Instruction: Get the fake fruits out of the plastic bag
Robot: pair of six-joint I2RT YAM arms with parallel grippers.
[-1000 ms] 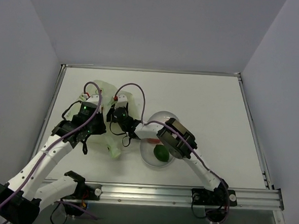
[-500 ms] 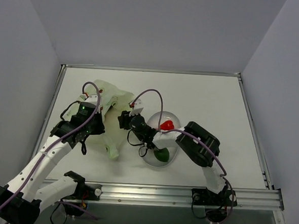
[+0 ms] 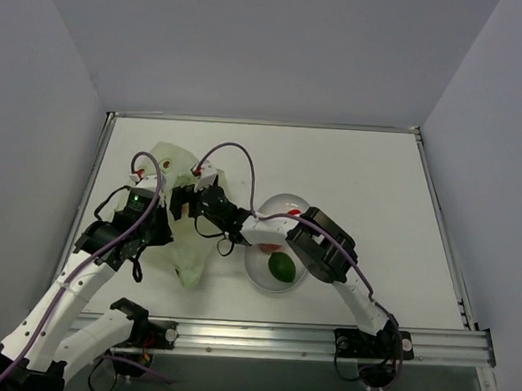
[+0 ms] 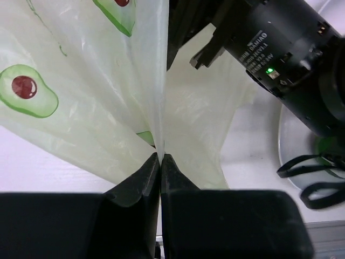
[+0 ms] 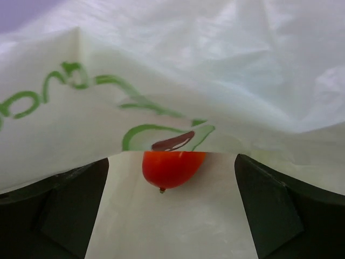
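Observation:
The plastic bag (image 3: 185, 244), pale yellow-green with avocado prints, lies left of centre. My left gripper (image 3: 160, 229) is shut on a fold of the plastic bag (image 4: 81, 108); its jaws pinch the film in the left wrist view. My right gripper (image 3: 185, 201) is at the bag's mouth, open and holding nothing. Between its fingers, an orange-red fake fruit (image 5: 172, 166) lies half under the bag's edge (image 5: 161, 91). A green ball (image 3: 281, 268) and a red fruit (image 3: 269, 246), partly hidden by the arm, lie in the clear dish (image 3: 287, 202).
The clear dish stands right of the bag, under the right arm's forearm (image 3: 324, 248). The right arm's black wrist (image 4: 291, 59) is close to the left gripper. White table (image 3: 376, 194) runs to grey walls at the back and sides.
The right gripper carried a red fruit from the bag to the dish, opened, and came back to the bag's mouth. The left arm shifted slightly left with the bag.

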